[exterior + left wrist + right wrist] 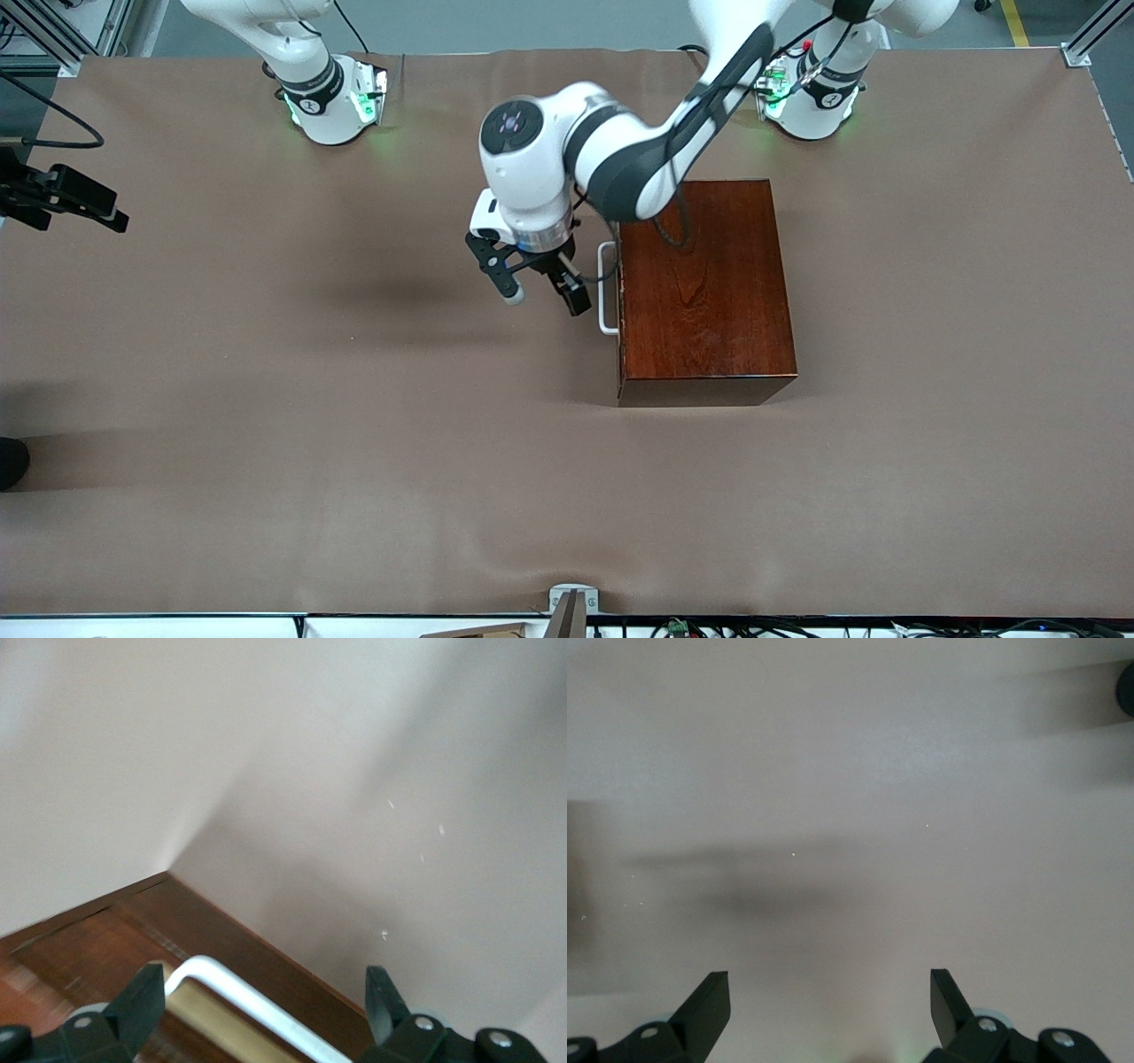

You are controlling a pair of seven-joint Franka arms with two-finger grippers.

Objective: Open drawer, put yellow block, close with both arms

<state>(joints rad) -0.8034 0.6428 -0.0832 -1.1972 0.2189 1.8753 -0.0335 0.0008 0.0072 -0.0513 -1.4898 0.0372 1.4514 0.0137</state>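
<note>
The dark reddish-brown wooden box (pixel 704 292) stands on the table near the left arm's base. Its drawer looks shut, with the white U-shaped handle (pixel 607 288) facing the right arm's end of the table. My left gripper (pixel 545 301) is open and empty, just in front of the handle and not touching it. In the left wrist view the handle (pixel 257 1001) and the drawer front (pixel 221 939) show between the spread fingers of the left gripper (pixel 265 981). My right gripper (pixel 830 985) is open and empty over bare table. The yellow block is out of view.
The brown table cover (pixel 354 461) stretches wide in front of the drawer and nearer the front camera. My right gripper (pixel 66 199) juts in at the view's edge toward the right arm's end. The right arm's base (pixel 328 97) stands at the table's back edge.
</note>
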